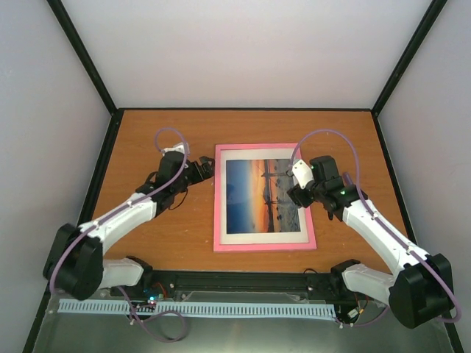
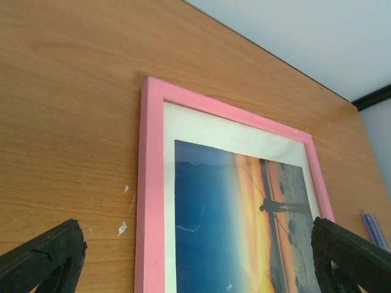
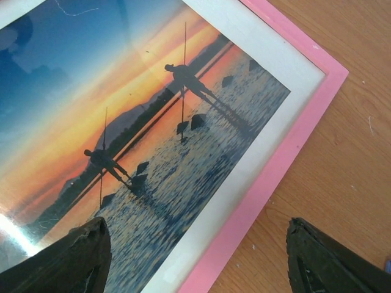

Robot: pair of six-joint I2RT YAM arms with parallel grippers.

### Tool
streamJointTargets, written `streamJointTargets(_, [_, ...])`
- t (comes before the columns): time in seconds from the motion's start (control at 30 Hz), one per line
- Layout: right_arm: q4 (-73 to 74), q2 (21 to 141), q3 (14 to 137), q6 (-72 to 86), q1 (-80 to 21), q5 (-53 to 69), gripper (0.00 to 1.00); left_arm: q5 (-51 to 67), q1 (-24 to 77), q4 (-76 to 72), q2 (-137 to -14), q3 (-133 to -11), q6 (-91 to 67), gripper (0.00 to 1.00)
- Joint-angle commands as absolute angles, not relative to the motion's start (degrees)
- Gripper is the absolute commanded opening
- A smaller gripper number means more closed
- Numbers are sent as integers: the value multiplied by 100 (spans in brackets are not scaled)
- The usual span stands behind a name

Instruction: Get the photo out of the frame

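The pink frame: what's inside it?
Inside the frame sits a cream mat around the sunset photo. The frame lies face up on the table, so its back is hidden.

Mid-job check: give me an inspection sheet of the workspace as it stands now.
Surface: wooden table, lightly scuffed.
Job's things: pink frame lies flat, face up; photo inside it, behind a cream mat.
Clutter: white flecks on the wood; blue strip at the left wrist view's edge, unidentifiable.
End effectors: left end effector open, at the frame's far left corner; right end effector open, over its right border; neither holds anything.
Cables: lilac cable loops above each arm.
Surroundings: white walls, black corner posts.
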State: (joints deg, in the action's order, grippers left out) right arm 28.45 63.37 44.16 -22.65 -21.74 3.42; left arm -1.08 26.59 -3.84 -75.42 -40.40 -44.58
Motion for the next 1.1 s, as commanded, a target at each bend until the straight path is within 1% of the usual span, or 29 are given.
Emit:
streamJointTargets(0.0, [2664, 6312, 4420, -2215, -2004, 168, 76, 10, 2672, 1020, -6847, -4635, -3561, 100])
streamJointTargets(0.17, [3213, 6567, 5015, -2142, -1533, 325, 78, 71, 2665, 1521, -6479, -5426, -2211, 100])
streamJointTargets(0.23, [3399, 6751, 5390, -1882, -1415, 29, 82, 75, 2663, 1584, -6421, -5765, -1780, 100])
streamJointTargets(0.3, [3820, 6997, 5823, -1838, -1168, -45, 83, -202, 2620, 1824, -6458, -6219, -1739, 100])
streamJointTargets(0.37, [4137, 7193, 6094, -1795, -1071, -53, 84, -784, 2592, 1973, -6569, -6665, -1754, 100])
streamJointTargets(0.4, [4209, 7269, 6132, -1775, -1031, -47, 87, -1170, 2588, 2077, -6661, -6859, -1907, 100])
streamJointTargets(0.43, [4247, 7340, 6116, -1763, -1010, -41, 92, -1523, 2575, 2213, -6802, -7011, -2124, 100])
streamJointTargets(0.47, [4256, 7437, 6077, -1767, -996, 9, 99, -1585, 2542, 2317, -6985, -7123, -2261, 100])
streamJointTargets(0.5, [4238, 7600, 6018, -1785, -982, 65, 100, -1541, 2533, 2404, -7174, -7192, -2316, 100])
streamJointTargets(0.6, [4172, 7996, 5876, -1796, -952, 244, 100, -539, 2521, 2648, -7829, -7349, -1955, 100])
streamJointTargets(0.67, [4059, 8204, 5762, -1790, -926, 308, 100, -533, 2508, 2767, -8049, -7139, -2302, 100])
streamJointTargets(0.7, [4063, 8324, 5753, -1794, -905, 409, 100, -460, 2505, 2785, -8088, -6981, -2394, 98])
streamJointTargets(0.73, [4097, 8444, 5748, -1796, -871, 509, 98, -306, 2505, 2771, -8088, -6804, -2495, 86])
streamJointTargets(0.77, [4109, 8567, 5759, -1763, -833, 577, 91, -116, 2505, 2685, -8071, -6601, -2584, 74])
streamJointTargets(0.8, [4102, 8668, 5746, -1738, -805, 621, 85, 87, 2505, 2648, -8087, -6440, -2718, 67])
streamJointTargets(0.87, [4024, 8835, 5705, -1676, -772, 636, 78, 319, 2516, 2729, -8257, -6293, -2976, 54])
streamJointTargets(0.9, [3977, 8909, 5669, -1643, -773, 626, 75, 407, 2530, 2710, -8325, -6167, -3075, 53])
streamJointTargets(0.97, [3904, 9017, 5623, -1573, -772, 688, 74, 468, 2633, 2630, -8436, -6005, -3187, 52])
streamJointTargets(1.07, [3856, 9198, 5606, -1510, -770, 859, 71, 575, 2704, 2658, -8706, -5925, -3294, 54])
